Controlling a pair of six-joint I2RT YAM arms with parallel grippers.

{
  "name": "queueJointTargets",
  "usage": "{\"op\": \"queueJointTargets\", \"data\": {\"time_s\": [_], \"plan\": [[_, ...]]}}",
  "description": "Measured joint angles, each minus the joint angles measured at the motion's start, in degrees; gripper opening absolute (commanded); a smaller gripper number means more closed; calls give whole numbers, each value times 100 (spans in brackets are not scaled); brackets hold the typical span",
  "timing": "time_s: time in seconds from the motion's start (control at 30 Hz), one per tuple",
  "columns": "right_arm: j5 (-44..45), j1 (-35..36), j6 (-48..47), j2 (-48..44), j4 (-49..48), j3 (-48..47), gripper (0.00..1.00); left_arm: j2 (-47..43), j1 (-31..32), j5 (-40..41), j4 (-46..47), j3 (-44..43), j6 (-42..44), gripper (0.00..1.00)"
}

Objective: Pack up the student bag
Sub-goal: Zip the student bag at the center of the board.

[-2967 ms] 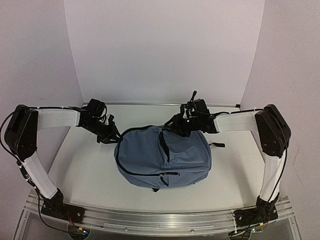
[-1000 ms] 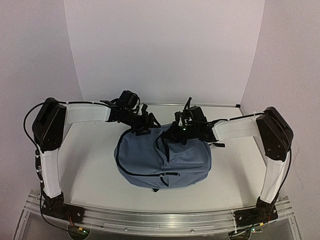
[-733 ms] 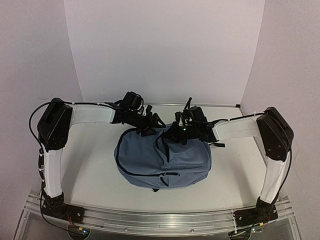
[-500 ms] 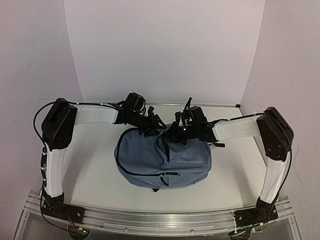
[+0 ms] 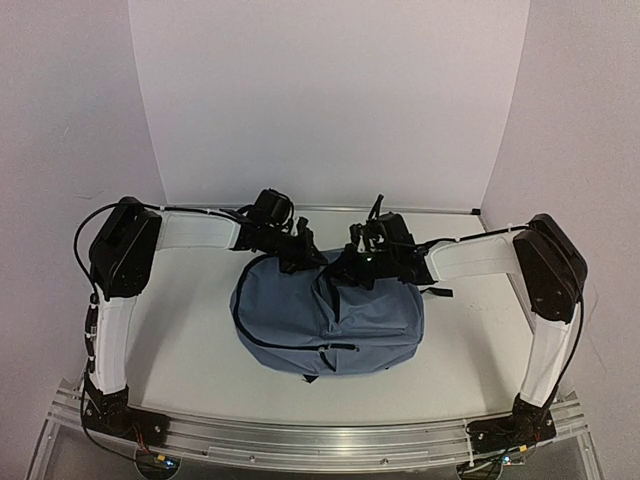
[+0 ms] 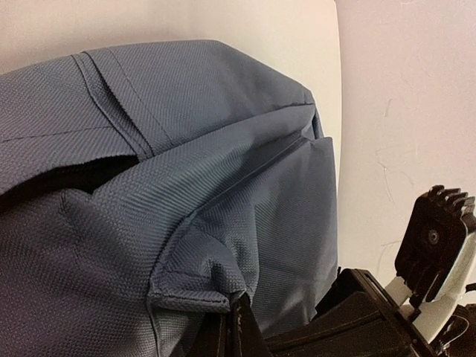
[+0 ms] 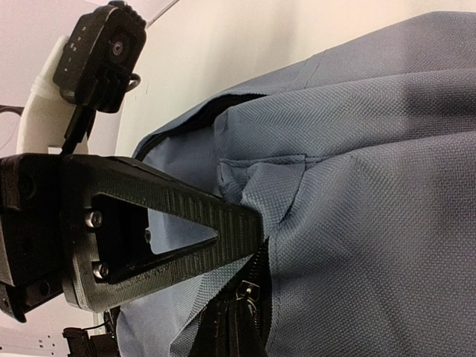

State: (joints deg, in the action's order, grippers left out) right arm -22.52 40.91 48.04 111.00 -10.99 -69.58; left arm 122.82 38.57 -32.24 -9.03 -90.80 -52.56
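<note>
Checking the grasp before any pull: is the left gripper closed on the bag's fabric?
Yes, the left wrist view shows the left gripper pinching a bunched fold of the student bag between closed fingertips.

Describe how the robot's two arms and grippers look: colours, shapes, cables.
Both the left arm and the right arm have white links between bulky black joint housings; thin black cables run along them. The left gripper and the right gripper are black. Seen close, the right gripper's finger is a ribbed black triangular frame with a cut-out and small screws.
</note>
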Motion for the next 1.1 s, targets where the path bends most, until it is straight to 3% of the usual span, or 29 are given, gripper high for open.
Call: {"op": "queueJointTargets", "data": {"time_s": [0.43,1.1], "plan": [[255,205,-113,-377,295,126,0,1,52,359,758,203,-552,0],[603,642,-78,-1252,608,859,0,1,6,401,963,208,-607,0]]}}
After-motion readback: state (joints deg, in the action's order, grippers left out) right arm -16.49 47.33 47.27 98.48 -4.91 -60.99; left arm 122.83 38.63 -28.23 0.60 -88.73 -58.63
